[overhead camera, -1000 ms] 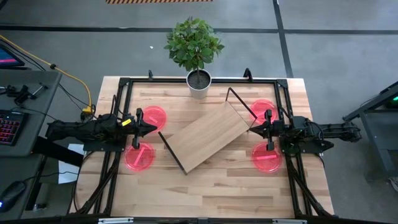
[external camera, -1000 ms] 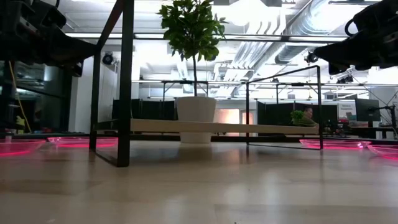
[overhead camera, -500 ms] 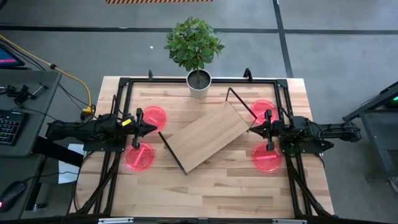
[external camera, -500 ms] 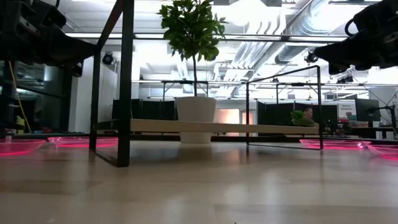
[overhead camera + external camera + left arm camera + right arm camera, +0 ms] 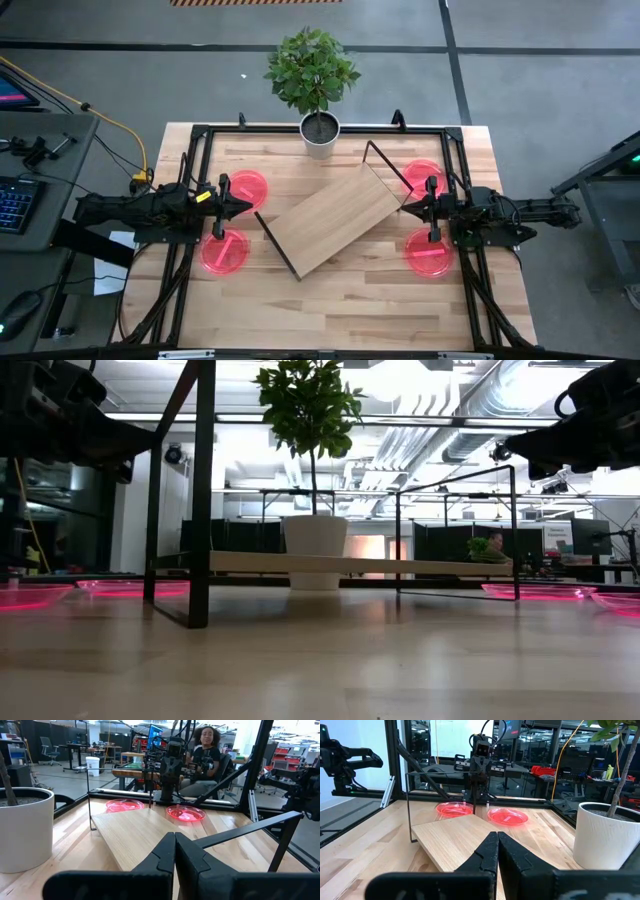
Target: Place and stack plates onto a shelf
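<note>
Shelf (image 5: 330, 218) bare; four plates (image 5: 247, 188) flat on table (image 5: 350, 300); left gripper (image 5: 243, 208) and right gripper (image 5: 407, 209) pressed together, holding nothing.

- Potted plant (image 5: 314, 85) in a white pot (image 5: 320, 136) at the far edge of the butcher-block surface (image 5: 350, 300), centre.
- Black metal frame (image 5: 190, 150) runs round the surface's edges.
- Keyboard (image 5: 14, 205) on a grey desk left of the surface; yellow cable (image 5: 100, 115) trails there.
- Grey floor, dark seam lines.
- Seated person (image 5: 207, 750) beyond the surface in the left wrist view.
</note>
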